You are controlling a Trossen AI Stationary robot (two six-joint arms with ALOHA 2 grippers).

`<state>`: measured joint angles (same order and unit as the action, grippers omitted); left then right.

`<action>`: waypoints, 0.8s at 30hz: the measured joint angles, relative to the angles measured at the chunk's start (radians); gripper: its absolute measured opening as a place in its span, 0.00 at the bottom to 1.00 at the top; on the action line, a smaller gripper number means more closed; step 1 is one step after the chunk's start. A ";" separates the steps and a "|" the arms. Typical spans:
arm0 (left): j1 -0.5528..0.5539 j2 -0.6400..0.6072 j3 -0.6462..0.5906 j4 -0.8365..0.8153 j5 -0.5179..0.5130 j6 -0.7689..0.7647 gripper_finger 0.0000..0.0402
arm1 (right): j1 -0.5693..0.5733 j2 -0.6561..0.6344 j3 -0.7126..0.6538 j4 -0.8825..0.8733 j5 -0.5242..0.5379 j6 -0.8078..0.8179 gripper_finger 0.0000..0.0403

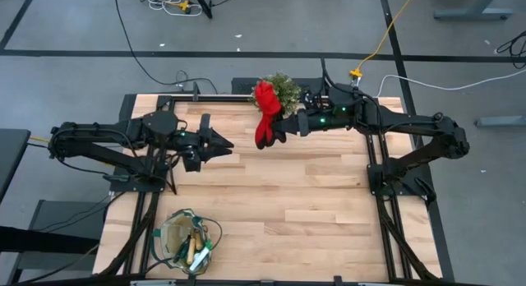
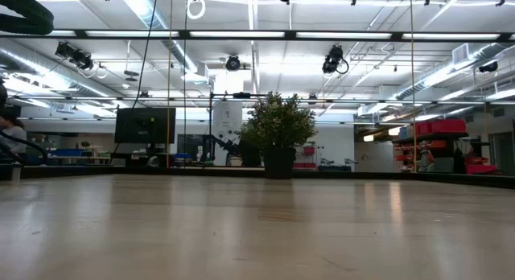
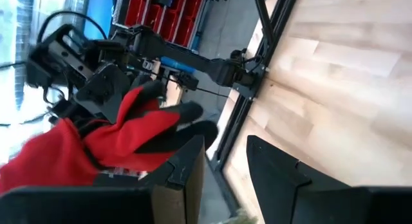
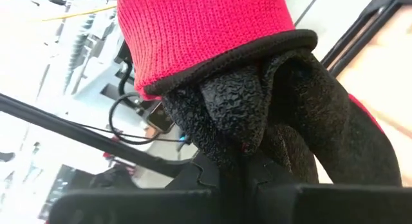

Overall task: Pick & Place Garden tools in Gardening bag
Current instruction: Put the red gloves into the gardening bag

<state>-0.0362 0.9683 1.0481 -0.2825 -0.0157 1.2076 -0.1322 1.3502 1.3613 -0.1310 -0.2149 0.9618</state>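
Observation:
My right gripper (image 1: 279, 126) is shut on the black-and-red glove (image 1: 264, 113) above the table's far middle, in front of the potted plant (image 1: 284, 89). The glove fills the right wrist view (image 4: 212, 50) and also shows in the left wrist view (image 3: 122, 134). My left gripper (image 1: 225, 144) is open and empty, left of the glove, with its fingers (image 3: 187, 166) pointing toward it. The tan gardening bag (image 1: 187, 241) with green trim stands at the near left, with wooden-handled tools inside. The spray bottle and the shears do not show apart. My right gripper pinches the glove's black textured part (image 4: 244, 130) between its two fingers, below the red knit back. The fingers come level from the table's right side. The glove is lifted clear of the table, its red end toward the far edge and its black fingertips (image 1: 263, 141) toward the near edge.
The potted plant (image 2: 278, 133) stands at the table's far edge, just behind the glove. Black frame rails run along the table's left and right edges. Bare wooden tabletop (image 1: 312, 212) lies between the arms and the bag.

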 joint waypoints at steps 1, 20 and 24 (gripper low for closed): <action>0.001 0.000 0.000 0.000 -0.007 0.022 0.31 | 0.000 0.000 0.000 0.000 -0.006 0.015 0.04; -0.001 0.100 0.000 0.051 -0.149 0.298 0.31 | -0.003 0.078 0.000 -0.002 -0.065 0.220 0.04; -0.001 0.099 0.001 0.064 -0.149 0.300 0.32 | -0.003 0.099 0.000 0.005 -0.067 0.224 0.04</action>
<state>-0.0368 1.0672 1.0489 -0.2189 -0.1643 1.5078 -0.1352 1.4497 1.3609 -0.1257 -0.2819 1.1863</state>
